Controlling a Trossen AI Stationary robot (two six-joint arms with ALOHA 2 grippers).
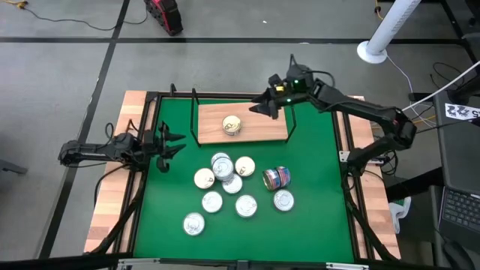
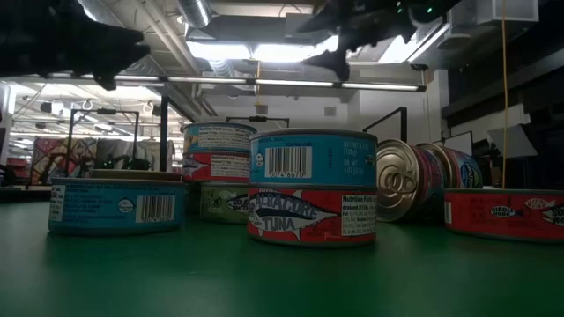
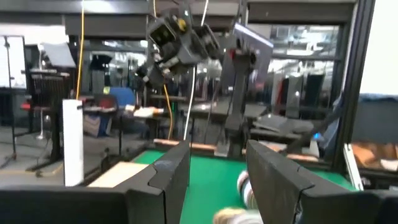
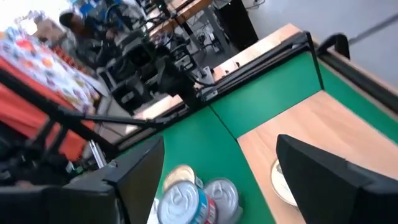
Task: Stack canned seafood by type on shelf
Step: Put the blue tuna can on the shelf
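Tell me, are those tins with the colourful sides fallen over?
Yes, the tipped tins lie on their sides on the green mat: their labels face up, and from table height their lids face sideways.

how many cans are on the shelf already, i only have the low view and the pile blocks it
Observer: One can sits on the shelf, near the board's middle. The high view shows it.
Operator: where's the right arm
Observer: The right gripper hovers over the shelf's far right part, jaws open and holding nothing.
Operator: and the left
Observer: The left gripper waits at the left edge of the green mat, jaws open, clear of the pile.
Operator: any can not lying flat
Observer: Yes, two cans on their sides lie at the right of the pile.
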